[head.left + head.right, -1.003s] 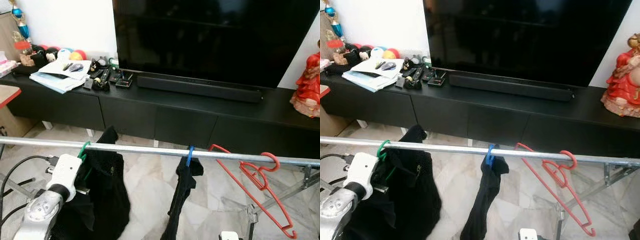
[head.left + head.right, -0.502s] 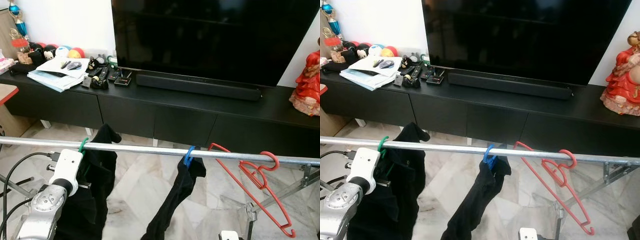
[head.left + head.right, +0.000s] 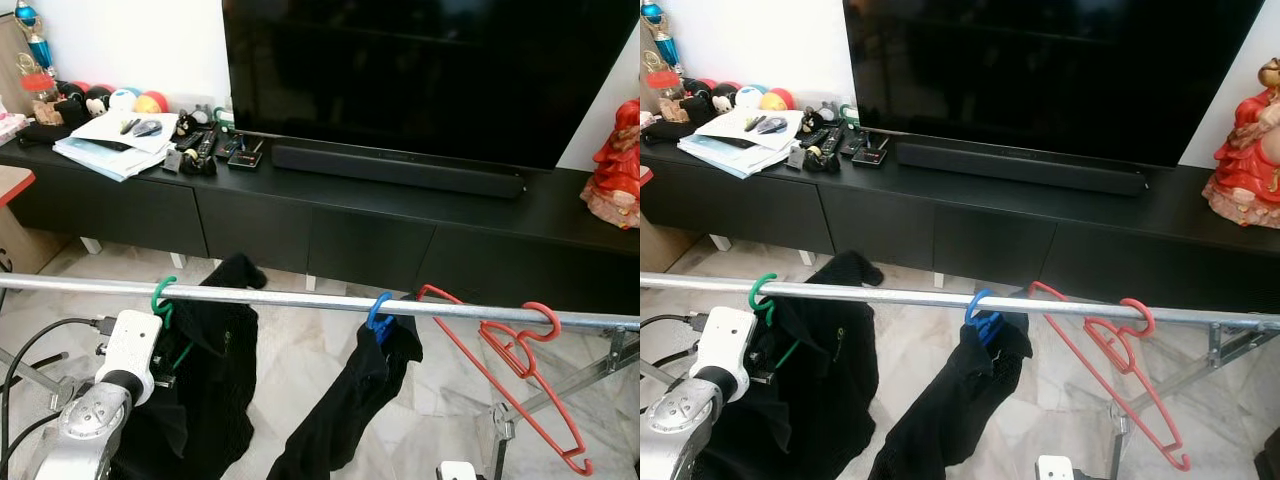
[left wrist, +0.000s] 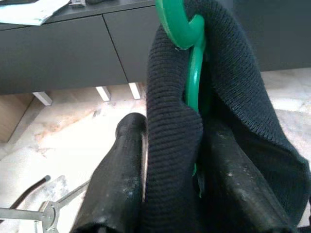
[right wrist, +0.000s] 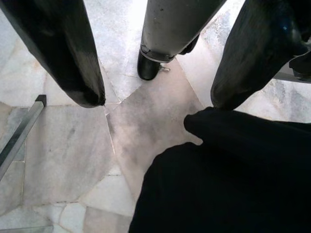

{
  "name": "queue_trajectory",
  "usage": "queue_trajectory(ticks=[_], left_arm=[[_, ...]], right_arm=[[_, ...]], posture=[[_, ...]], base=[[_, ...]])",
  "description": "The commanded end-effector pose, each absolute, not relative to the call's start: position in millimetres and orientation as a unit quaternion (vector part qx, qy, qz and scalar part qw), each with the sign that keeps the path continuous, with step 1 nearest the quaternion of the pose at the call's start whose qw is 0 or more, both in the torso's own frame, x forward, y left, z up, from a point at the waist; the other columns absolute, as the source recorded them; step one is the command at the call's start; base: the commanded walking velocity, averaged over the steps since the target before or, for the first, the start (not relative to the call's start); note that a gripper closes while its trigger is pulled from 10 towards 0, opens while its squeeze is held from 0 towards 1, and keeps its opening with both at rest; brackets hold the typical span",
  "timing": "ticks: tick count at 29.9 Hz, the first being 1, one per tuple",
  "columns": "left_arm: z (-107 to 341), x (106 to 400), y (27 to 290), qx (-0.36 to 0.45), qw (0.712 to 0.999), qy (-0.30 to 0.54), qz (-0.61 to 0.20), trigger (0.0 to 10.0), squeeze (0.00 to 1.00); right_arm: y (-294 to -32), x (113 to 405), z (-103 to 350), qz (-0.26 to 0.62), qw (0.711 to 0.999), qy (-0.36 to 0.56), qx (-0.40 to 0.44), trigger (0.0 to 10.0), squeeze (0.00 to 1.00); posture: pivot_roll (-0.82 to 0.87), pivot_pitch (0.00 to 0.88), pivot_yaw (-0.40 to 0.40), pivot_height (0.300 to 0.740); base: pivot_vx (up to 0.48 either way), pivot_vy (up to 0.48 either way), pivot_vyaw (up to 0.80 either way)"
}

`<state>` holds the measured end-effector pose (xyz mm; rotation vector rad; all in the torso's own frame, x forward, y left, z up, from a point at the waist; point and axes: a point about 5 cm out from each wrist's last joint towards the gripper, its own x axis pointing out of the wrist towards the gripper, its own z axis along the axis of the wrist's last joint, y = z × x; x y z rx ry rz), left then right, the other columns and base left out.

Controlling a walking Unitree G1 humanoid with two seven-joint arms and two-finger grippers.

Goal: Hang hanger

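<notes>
Silver left arm (image 3: 85, 435), white wrist block, black cable, scuffed black left claw (image 4: 187, 204) fingers.

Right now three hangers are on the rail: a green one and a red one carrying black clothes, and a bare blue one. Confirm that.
Two colours are swapped. The left eye view shows the blue hanger carrying black clothes and the red hanger bare; the green hanger does carry clothes on the rail.

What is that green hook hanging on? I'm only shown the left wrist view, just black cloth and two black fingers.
Observer: The green hanger is hooked over a long metal rail that stands in front of a TV cabinet.
Operator: Is anything else on the rail?
Observer: Yes. There is a blue hanger carrying a dark garment, and a bare red hanger further to the robot's right.
Operator: And the other arm?
Observer: The right gripper hangs low with its fingers apart over the marble floor.
</notes>
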<state>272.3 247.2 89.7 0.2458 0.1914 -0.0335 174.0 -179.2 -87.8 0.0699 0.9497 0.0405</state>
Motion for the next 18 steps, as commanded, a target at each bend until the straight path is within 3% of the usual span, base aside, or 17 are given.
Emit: queue_trajectory(ticks=[1,12,13,14,15,18], left_arm=[[96,270,247,0.114,0.990,0.081,-0.018,10.0,1.00],[124,242,246,0.117,0.991,0.036,-0.053,10.0,1.00],[127,239,247,0.116,0.991,0.032,-0.051,10.0,0.92],[129,237,247,0.114,0.992,0.026,-0.046,10.0,0.38],[130,237,246,0.112,0.993,0.020,-0.039,10.0,0.00],[132,235,244,0.106,0.994,0.009,-0.023,10.0,0.00]], right_arm=[[-180,173,-88,0.018,0.887,0.459,0.033,10.0,0.00],[-179,172,-89,0.019,0.887,0.460,0.033,10.0,0.00],[-179,172,-89,0.017,0.887,0.460,0.034,10.0,0.00],[-179,172,-89,0.017,0.887,0.460,0.034,10.0,0.00],[-179,172,-89,0.017,0.887,0.460,0.034,10.0,0.00],[-180,172,-89,0.013,0.887,0.461,0.034,10.0,0.00]], posture=[[0.05,0.080,-0.040,0.740],[0.06,0.079,-0.038,0.740],[0.06,0.076,-0.035,0.740],[0.07,0.076,-0.035,0.740],[0.07,0.076,-0.035,0.740],[0.07,0.072,-0.031,0.740]], base=[[0.000,0.000,0.00],[0.000,0.000,0.00],[0.000,0.000,0.00],[0.000,0.000,0.00],[0.000,0.000,0.00],[0.000,0.000,0.00]])
